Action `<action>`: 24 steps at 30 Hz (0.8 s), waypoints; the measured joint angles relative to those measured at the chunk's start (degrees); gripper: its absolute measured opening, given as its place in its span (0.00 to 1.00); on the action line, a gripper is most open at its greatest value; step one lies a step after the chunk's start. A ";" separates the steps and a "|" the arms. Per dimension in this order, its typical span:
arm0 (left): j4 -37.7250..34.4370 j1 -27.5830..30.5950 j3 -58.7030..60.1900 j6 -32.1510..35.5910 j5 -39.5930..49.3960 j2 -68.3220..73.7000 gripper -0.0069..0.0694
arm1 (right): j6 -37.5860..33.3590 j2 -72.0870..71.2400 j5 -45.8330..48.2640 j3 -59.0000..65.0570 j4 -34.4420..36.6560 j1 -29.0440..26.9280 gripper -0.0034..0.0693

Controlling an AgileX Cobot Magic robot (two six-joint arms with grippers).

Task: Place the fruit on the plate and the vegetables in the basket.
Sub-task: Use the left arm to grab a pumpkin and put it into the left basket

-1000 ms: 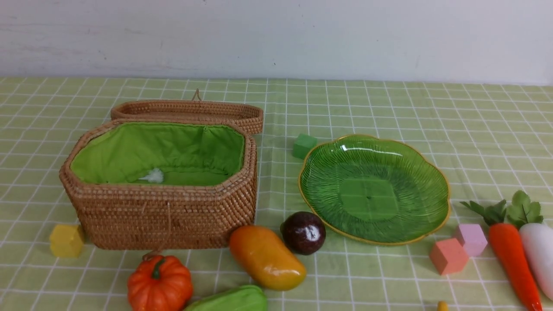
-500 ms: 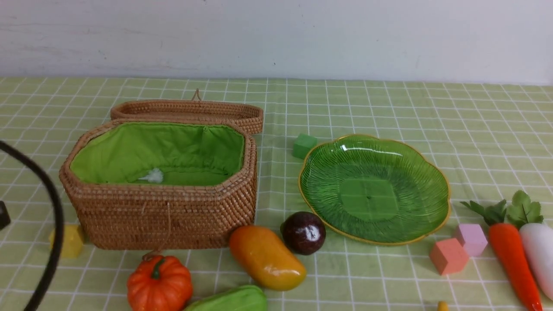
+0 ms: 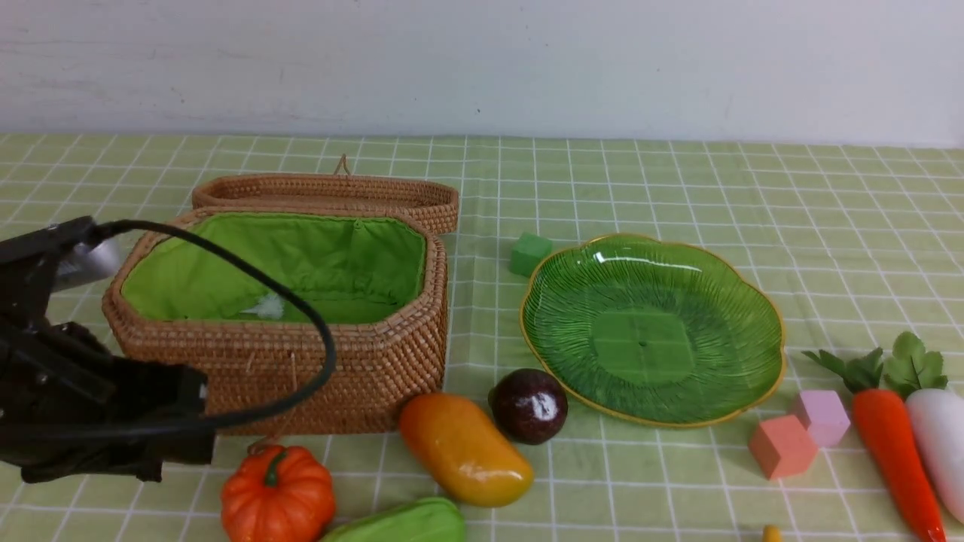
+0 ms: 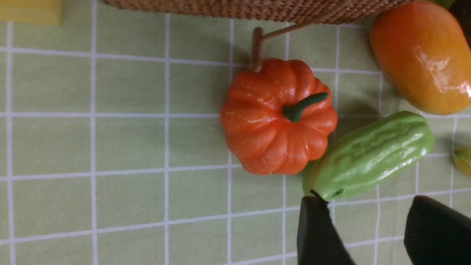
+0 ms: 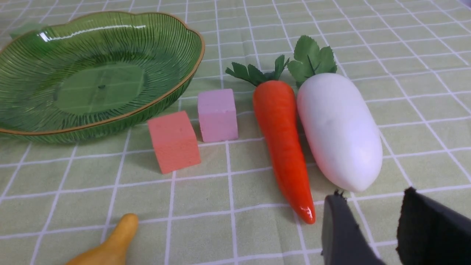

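The fruit is lying on the bench, none of it on the plate. The mango and plum are sitting just beside each other between the basket and the plate; whether the plum is touching the rim I cannot tell. The banana is showing only one end, the rest being cut off. The vegetables are lying outside the basket. The pumpkin is touching the cucumber, which the front view's lower edge is cropping. Carrot and radish are lying side by side at the right edge, the radish partly cropped.

A small white scrap inside the basket is too unclear to name. The left arm and its cable are covering the basket's near left corner. The yellow cube is showing in the left wrist view only.

The left end effector is hovering beside the cucumber's end, jaws apart and holding nothing. The right end effector is hanging near the radish's blunt end, jaws likewise apart and holding nothing.

The lid is lying behind the basket. The green cube is sitting at the far end of the gap between basket and plate. The pink cube and salmon cube are crowding the room between plate and carrot. Open cloth is stretching behind the plate.
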 joint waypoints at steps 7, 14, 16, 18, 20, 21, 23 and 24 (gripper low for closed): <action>6.08 -8.49 -5.79 1.17 4.97 8.95 0.74 | 0.00 0.00 0.00 0.00 0.00 0.00 0.38; 21.77 -17.29 -9.35 -10.62 0.33 17.77 0.78 | 0.00 0.00 0.00 0.00 0.05 0.00 0.38; 22.88 -18.22 -9.54 -11.59 -1.96 20.03 0.77 | 0.00 0.00 0.00 0.00 0.05 0.00 0.38; 22.88 -18.46 -9.61 -11.85 -3.52 21.70 0.75 | 0.00 0.00 0.00 0.00 0.05 0.00 0.38; 22.88 -18.54 -9.66 -12.03 -4.85 23.75 0.72 | 0.00 0.00 0.00 0.00 0.05 0.00 0.38; 22.88 -18.63 -9.66 -12.18 -5.07 24.27 0.70 | 0.00 0.00 0.00 0.00 0.05 0.00 0.38; 22.88 -18.65 -9.66 -12.17 -5.62 25.03 0.65 | 0.00 0.00 0.00 0.00 0.00 0.00 0.38; 22.88 -18.65 -9.66 -12.17 -6.01 25.22 0.61 | 0.00 0.00 0.00 0.00 0.00 0.00 0.38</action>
